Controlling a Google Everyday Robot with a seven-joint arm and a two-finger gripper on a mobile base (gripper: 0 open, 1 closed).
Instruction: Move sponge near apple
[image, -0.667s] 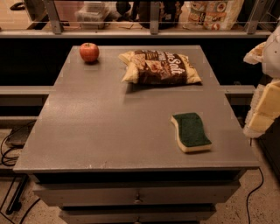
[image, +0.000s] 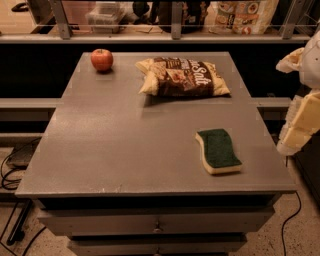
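The sponge (image: 218, 150), dark green on top with pale yellow foam below, lies on the grey table (image: 115, 150) at the front right. The red apple (image: 102, 59) sits at the table's far left corner. My gripper (image: 300, 120) hangs at the right edge of the camera view, beyond the table's right side and apart from the sponge; its cream-yellow pads show but nothing is held between them that I can see.
A brown-and-cream snack bag (image: 185, 76) lies at the back centre, between apple and sponge. A shelf (image: 170, 35) with packages runs behind the table. Drawers sit under the tabletop, and cables lie on the floor at left.
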